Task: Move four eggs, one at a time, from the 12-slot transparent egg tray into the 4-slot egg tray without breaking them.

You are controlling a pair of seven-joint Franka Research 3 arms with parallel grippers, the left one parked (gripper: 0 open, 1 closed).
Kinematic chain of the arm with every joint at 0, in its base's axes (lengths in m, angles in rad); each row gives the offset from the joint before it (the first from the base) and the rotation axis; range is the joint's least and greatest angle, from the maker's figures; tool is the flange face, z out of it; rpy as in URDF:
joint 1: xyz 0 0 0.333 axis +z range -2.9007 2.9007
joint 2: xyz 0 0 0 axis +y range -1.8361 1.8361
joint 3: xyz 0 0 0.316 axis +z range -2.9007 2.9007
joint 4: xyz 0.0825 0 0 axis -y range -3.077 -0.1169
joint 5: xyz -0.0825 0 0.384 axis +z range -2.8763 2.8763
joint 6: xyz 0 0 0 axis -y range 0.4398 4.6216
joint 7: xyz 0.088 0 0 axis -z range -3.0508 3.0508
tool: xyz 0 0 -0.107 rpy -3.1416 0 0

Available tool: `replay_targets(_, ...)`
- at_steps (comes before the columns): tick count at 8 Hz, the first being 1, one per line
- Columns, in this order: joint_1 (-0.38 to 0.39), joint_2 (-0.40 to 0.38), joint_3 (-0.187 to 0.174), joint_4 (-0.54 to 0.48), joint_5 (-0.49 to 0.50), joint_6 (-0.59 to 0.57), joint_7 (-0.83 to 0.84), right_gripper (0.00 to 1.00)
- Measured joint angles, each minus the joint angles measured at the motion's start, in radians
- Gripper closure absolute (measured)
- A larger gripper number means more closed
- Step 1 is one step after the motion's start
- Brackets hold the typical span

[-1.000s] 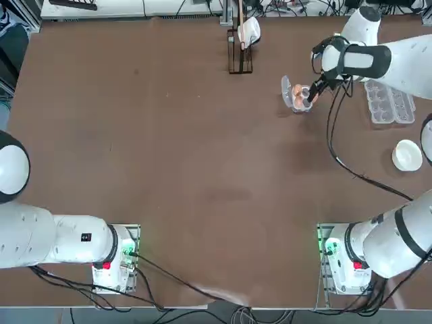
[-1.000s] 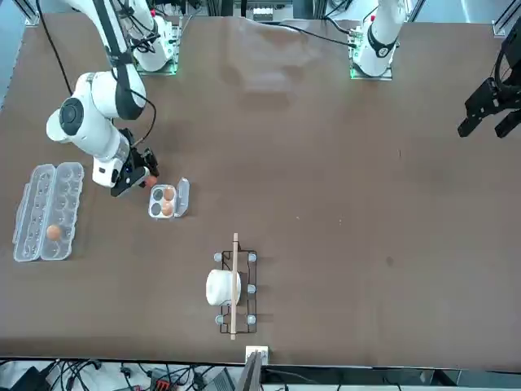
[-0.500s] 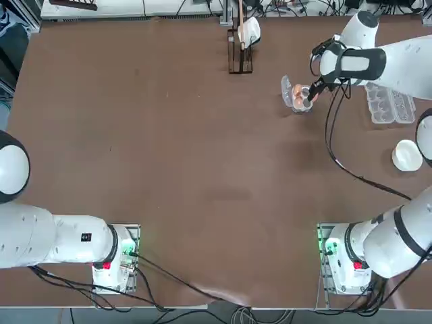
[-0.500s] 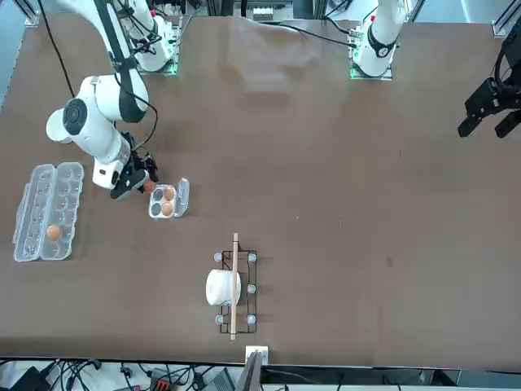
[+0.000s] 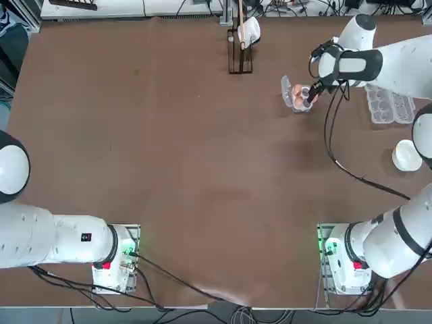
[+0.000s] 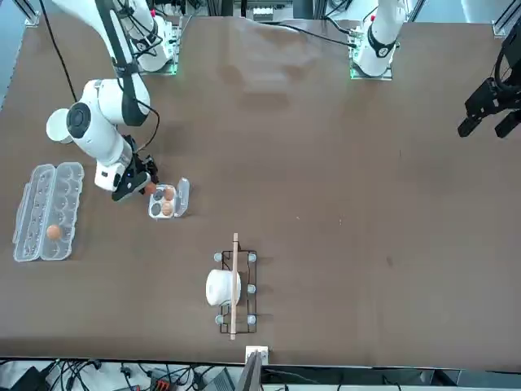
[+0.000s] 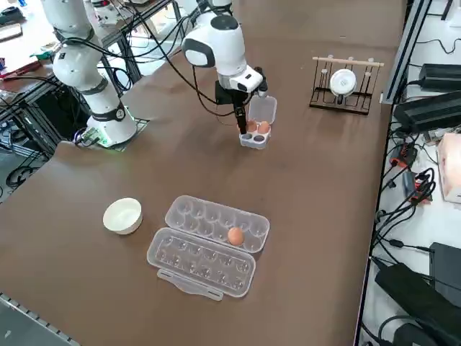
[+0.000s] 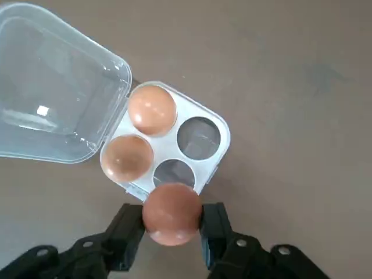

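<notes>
Right gripper (image 8: 172, 228) clamped an egg (image 8: 172, 213) just above the small tray (image 8: 216, 152); two eggs sat inside.

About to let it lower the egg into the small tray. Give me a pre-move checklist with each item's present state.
1. Egg held: the right gripper is shut on the held egg, one finger on each side. ok
2. Held egg intact: no crack on the side that shows. ok
3. Free cups: the 4-slot egg tray has two eggs by its lid and two empty cups nearer the gripper. ok
4. Lid clear: the tray's flap lid lies folded open, away from the cups. ok
5. Egg exactly above an empty cup: cannot tell.
6. Supply: one egg left in the 12-slot transparent egg tray. ok
</notes>
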Motion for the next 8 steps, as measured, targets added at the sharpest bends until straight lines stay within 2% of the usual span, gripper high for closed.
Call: replay_targets(8,0.018,0.045,0.001,0.018,0.000,0.033,0.000,0.43)
